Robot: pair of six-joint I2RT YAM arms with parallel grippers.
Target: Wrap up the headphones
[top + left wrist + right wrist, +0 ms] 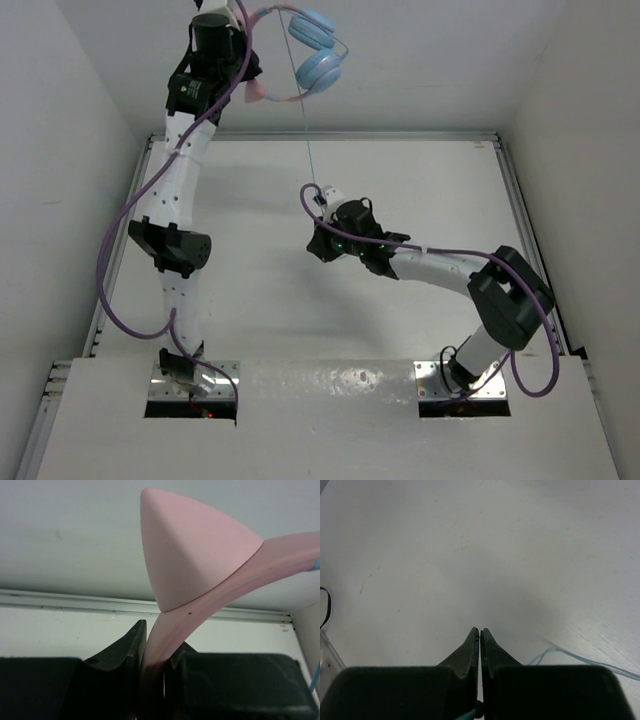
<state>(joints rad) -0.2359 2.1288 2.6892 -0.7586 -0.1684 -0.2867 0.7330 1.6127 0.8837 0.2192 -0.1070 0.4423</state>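
1. The left gripper [250, 85] is raised high at the far left, its fingers [125, 650] clamped on the pink headband [200, 610] just below a cat ear [190, 550]
2. The headphones [315, 48] hang in the air from that grip, above the far edge of the table [430, 170], with the two blue ear cups [320, 68] close together to the right of the gripper
3. The thin cable [309, 140] drops from the far side of the headband in a nearly straight line to the right gripper [322, 196], which sits low near the table's middle
4. The right fingers [467, 650] are pressed together with a bit of teal pinched at their base, so I judge they grasp the cable; a slack length lies on the table beside them
5. The step in hand, as I read it: the cable is stretched out and already runs over the headband
6. The next move calls for carrying the pinched cable around the headband or cups under light tension, without tugging the headband out of the left grip
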